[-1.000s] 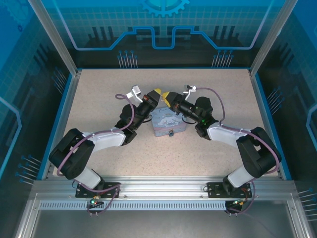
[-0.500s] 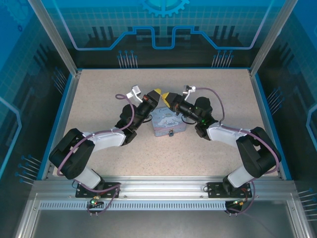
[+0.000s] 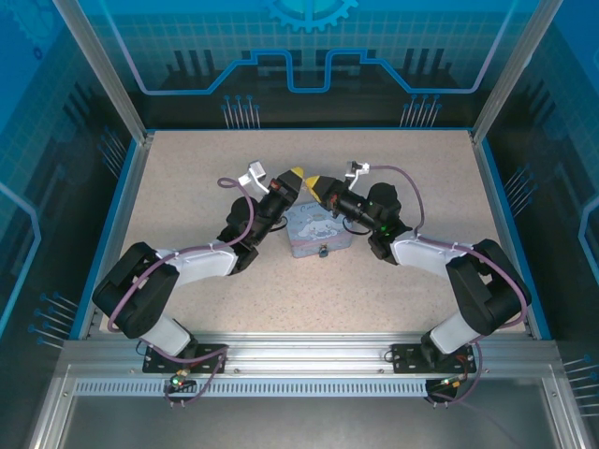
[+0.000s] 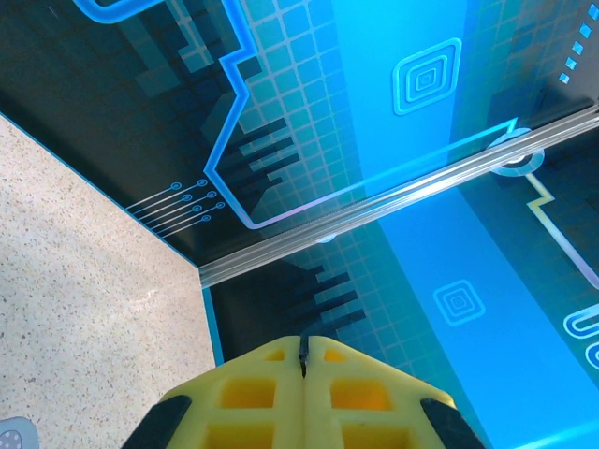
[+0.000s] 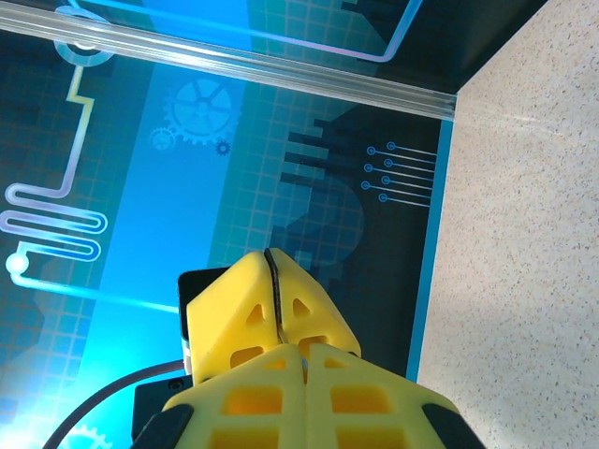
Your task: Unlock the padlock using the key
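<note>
The padlock (image 3: 322,251) hangs on the near face of the tin (image 3: 314,227), toward the arm bases. The left gripper (image 3: 296,175) and right gripper (image 3: 316,181) have their jaws pressed shut and meet tip to tip over the tin's far edge, so the lock lies back across the lid, the right arm a shade nearer. Its long axis is too small to read, and I cannot tell whether the key is pinched there; since a second ago the right jaws have closed.
</note>
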`<state>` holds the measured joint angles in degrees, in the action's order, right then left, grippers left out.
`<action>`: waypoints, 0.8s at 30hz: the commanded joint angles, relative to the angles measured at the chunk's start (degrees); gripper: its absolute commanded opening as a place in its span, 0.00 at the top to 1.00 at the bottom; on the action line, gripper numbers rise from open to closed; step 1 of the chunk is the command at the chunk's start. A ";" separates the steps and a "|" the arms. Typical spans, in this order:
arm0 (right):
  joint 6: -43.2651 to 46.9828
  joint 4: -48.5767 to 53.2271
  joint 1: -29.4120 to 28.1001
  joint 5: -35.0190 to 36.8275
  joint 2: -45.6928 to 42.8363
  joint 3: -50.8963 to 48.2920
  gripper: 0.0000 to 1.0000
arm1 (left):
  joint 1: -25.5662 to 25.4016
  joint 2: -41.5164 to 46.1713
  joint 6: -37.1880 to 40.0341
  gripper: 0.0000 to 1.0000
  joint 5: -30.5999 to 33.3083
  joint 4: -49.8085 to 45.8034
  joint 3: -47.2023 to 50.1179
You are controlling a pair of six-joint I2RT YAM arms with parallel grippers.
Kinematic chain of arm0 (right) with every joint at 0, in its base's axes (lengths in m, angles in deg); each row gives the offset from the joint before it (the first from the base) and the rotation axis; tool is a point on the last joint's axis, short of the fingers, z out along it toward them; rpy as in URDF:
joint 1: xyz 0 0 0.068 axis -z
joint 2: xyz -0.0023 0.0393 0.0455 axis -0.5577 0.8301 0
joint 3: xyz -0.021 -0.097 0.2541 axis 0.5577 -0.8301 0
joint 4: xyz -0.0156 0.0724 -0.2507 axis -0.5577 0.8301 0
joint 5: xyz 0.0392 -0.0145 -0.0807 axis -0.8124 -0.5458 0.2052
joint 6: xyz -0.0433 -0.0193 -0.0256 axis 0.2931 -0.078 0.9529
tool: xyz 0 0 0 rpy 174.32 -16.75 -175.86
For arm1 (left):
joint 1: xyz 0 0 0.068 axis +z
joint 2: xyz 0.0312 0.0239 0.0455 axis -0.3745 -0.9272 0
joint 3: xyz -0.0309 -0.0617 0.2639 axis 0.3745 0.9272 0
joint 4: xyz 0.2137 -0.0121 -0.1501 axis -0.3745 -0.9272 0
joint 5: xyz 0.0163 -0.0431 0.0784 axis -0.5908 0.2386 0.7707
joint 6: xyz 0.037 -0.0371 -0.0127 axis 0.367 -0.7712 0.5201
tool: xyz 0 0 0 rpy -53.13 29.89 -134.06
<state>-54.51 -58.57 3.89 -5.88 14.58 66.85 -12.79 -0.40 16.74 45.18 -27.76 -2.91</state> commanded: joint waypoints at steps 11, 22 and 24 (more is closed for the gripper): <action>1.87 0.22 2.06 -1.09 -2.33 -4.44 1.00 | -0.02 5.32 0.77 0.46 0.31 -2.93 2.77; 8.27 13.35 11.48 -6.03 -11.46 -10.41 1.00 | 0.44 23.52 12.13 0.30 -7.98 -44.40 -0.40; 10.20 16.45 13.62 -7.15 -13.12 -10.81 1.00 | -0.21 25.01 13.69 0.29 -9.34 -49.05 -0.32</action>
<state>-48.61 -47.80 15.17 -10.32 3.92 56.90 -12.38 22.77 25.00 39.91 -62.89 -1.90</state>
